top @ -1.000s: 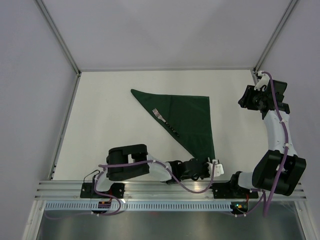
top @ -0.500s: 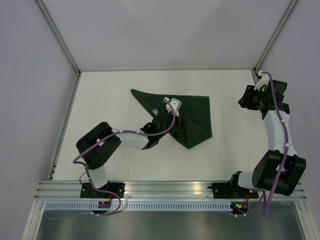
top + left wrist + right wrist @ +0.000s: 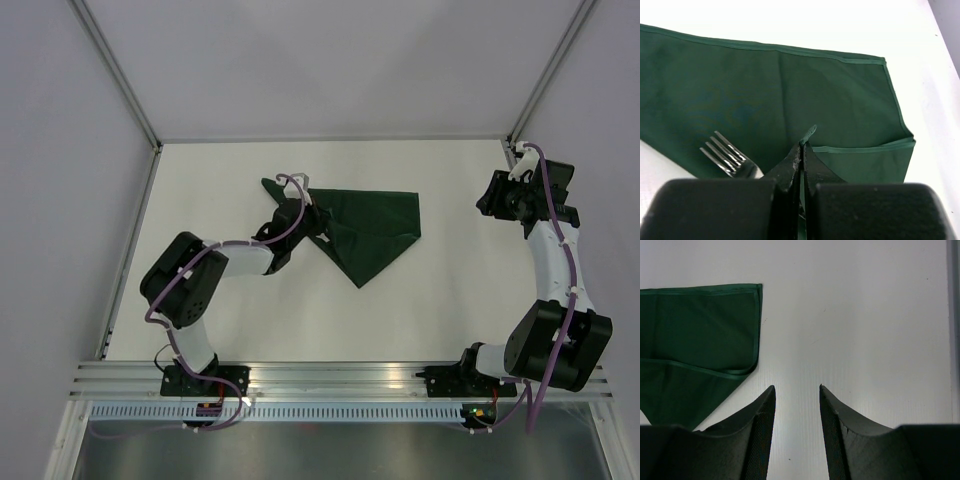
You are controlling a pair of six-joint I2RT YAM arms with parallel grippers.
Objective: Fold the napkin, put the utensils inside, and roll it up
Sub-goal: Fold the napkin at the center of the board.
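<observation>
Folding well: left pincer (image 3: 801, 146), clamped on the napkin (image 3: 790, 85) corner, should lay it low toward 10 o'clock over the fork (image 3: 725, 152); right pincer (image 3: 796, 390) gapes at 3 o'clock.

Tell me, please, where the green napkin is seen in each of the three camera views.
Top external: the napkin lies folded near the centre of the picture.
Left wrist: it fills most of the picture.
Right wrist: it is at the left side.
Shared landmark: its hemmed square corner, seen in all three.
</observation>
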